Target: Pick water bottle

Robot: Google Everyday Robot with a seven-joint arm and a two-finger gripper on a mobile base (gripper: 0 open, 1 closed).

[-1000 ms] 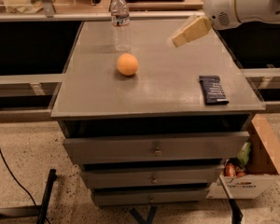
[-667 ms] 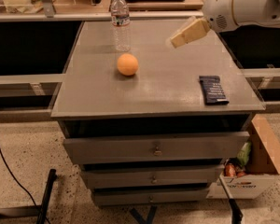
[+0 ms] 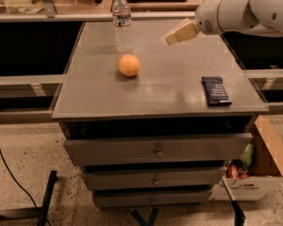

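Observation:
The water bottle [image 3: 122, 22] is small and clear, with a white cap and a light label band. It stands upright at the far left of the grey cabinet top [image 3: 170, 91]. An orange ball [image 3: 129, 65] lies just in front of it. My gripper [image 3: 172, 37] hangs above the far middle of the top, on the end of the white arm that comes in from the right. It is to the right of the bottle and clear of it, holding nothing.
A dark blue snack packet [image 3: 215, 90] lies near the right front of the top. The cabinet has drawers [image 3: 155, 149] below. A cardboard box [image 3: 262, 166] of items sits on the floor to the right. A shelf rail runs behind.
My gripper has moved a little to the left, toward the bottle. The bottle, ball and packet have not moved.

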